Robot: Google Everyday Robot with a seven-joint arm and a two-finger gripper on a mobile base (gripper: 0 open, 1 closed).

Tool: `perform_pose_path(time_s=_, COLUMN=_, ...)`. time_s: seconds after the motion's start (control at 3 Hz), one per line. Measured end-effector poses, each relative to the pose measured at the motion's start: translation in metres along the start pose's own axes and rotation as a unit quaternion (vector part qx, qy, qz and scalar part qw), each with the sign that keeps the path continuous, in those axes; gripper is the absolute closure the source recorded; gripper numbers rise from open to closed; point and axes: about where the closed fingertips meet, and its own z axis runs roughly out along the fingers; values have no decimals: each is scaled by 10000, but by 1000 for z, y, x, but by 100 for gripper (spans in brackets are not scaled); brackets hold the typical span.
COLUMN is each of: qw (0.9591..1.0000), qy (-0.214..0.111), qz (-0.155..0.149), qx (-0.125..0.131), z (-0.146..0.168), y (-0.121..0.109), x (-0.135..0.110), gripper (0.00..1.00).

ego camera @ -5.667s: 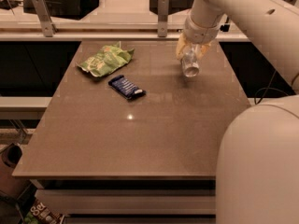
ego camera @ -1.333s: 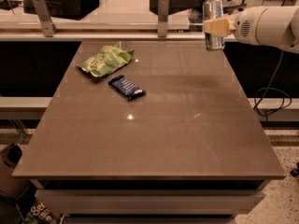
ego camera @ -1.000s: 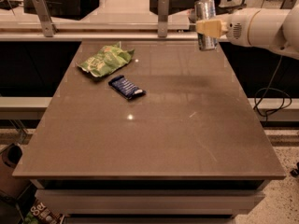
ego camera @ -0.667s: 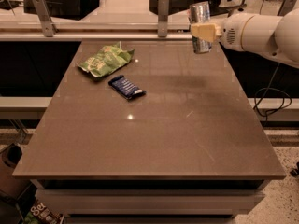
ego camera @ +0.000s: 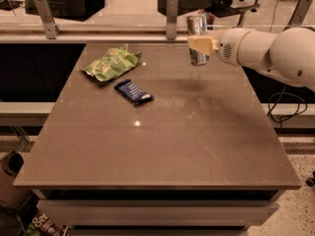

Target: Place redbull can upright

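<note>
The redbull can (ego camera: pixel 197 24) hangs upright, just right of centre at the top of the frame, clamped around its middle by the pincer (ego camera: pixel 200 44) reaching in from the right, above the counter (ego camera: pixel 197 146), whose upper left carries a green bag (ego camera: pixel 110 64) and a dark blue wrapper (ego camera: pixel 133 91).

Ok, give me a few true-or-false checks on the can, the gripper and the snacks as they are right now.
1. The gripper is shut on the redbull can, which is roughly upright. True.
2. The can stands on the table. False: it hangs in the air above the table's far right part.
3. The green snack bag lies farther back than the dark blue snack bar wrapper. True.
4. The wrapper lies directly under the can. False: it lies well off to the left in the view, beside the bag.
</note>
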Motion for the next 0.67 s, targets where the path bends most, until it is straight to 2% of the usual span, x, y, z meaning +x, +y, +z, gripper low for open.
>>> perform_pose_path(time_s=0.67, qw=9992, qy=-354, qz=120, qx=-132, z=21, y=-15, x=19, gripper=100)
